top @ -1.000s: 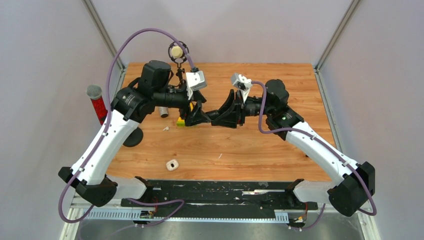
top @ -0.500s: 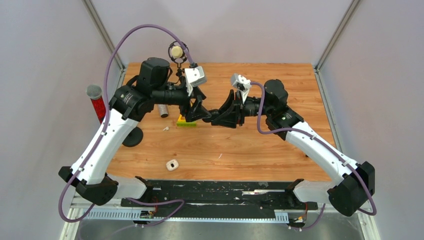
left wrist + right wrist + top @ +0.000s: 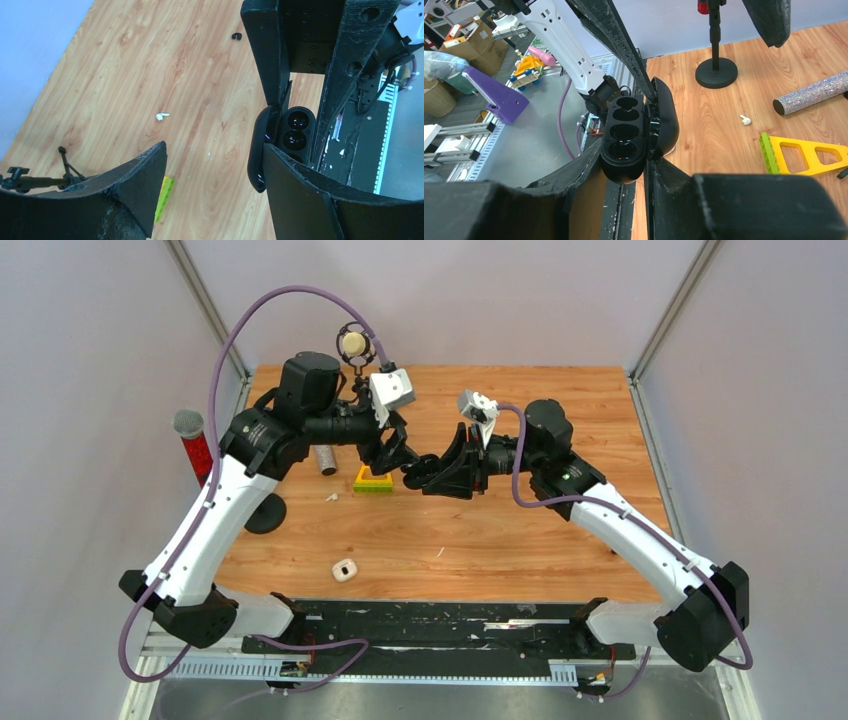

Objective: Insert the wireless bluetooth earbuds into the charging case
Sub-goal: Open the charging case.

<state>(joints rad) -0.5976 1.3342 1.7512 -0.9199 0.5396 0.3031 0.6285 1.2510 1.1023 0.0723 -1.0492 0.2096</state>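
Observation:
My right gripper (image 3: pixel 415 472) is shut on a black oval hinged case (image 3: pixel 626 135), held above the table with its lid open and several empty wells showing. It also shows in the left wrist view (image 3: pixel 295 130). My left gripper (image 3: pixel 214 150) is open and empty, one finger right beside the black lid. The white charging case (image 3: pixel 344 569) lies on the table near the front edge, away from both grippers. One tiny white earbud (image 3: pixel 331 497) lies on the wood; it also shows in both wrist views (image 3: pixel 160 116) (image 3: pixel 744 119). A second white speck (image 3: pixel 439 552) lies nearer the front.
A yellow and green triangle piece (image 3: pixel 372 481) lies under the grippers. A glittery cylinder (image 3: pixel 326 460) lies to the left of it. A black stand base (image 3: pixel 265 514) and a red microphone (image 3: pixel 195 445) are at the left, another microphone (image 3: pixel 351 343) at the back edge.
My left gripper has lifted back and away from the right gripper's tip, uncovering the yellow and green piece. The right gripper has stayed almost still with the black case.

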